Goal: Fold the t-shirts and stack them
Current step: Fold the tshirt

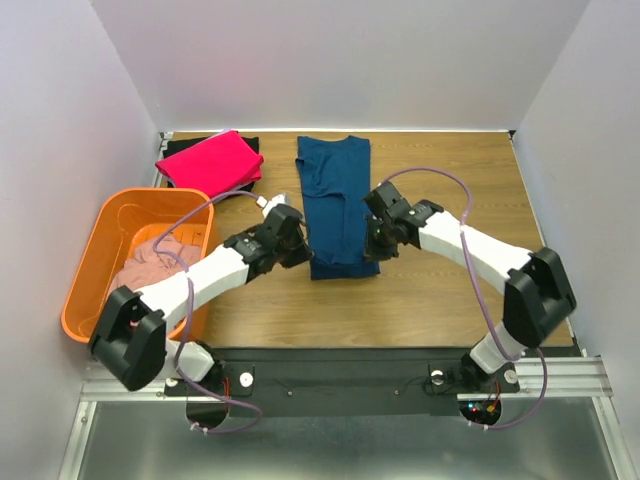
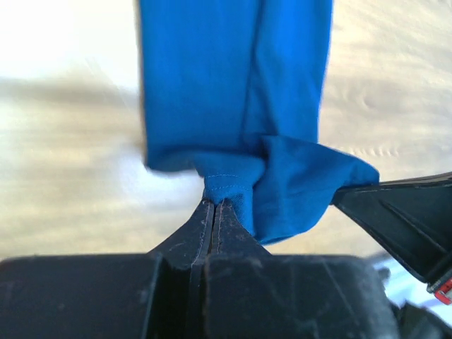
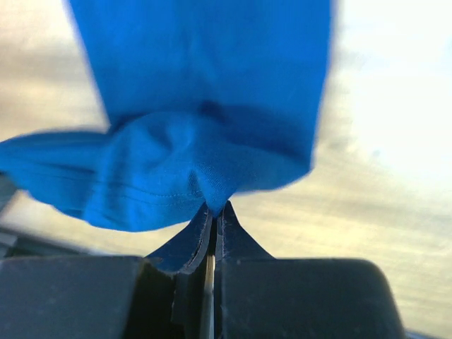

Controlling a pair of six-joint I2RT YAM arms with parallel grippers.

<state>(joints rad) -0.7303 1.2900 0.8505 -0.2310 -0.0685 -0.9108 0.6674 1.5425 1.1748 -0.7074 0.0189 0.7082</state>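
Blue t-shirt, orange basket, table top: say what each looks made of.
Blue t-shirt: soft knit cloth, matte; it bunches where pinched and shows a stitched hem. Orange basket: probably moulded plastic, smooth, faintly glossy, with a stiff rim. Table top: wood or wood-look laminate, brown with grain lines; which one is unclear.

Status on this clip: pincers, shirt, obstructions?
Left pincer and right pincer shut on navy t-shirt, near hem. Shirt folded narrow, mid-table. Orange basket left, out of the way.
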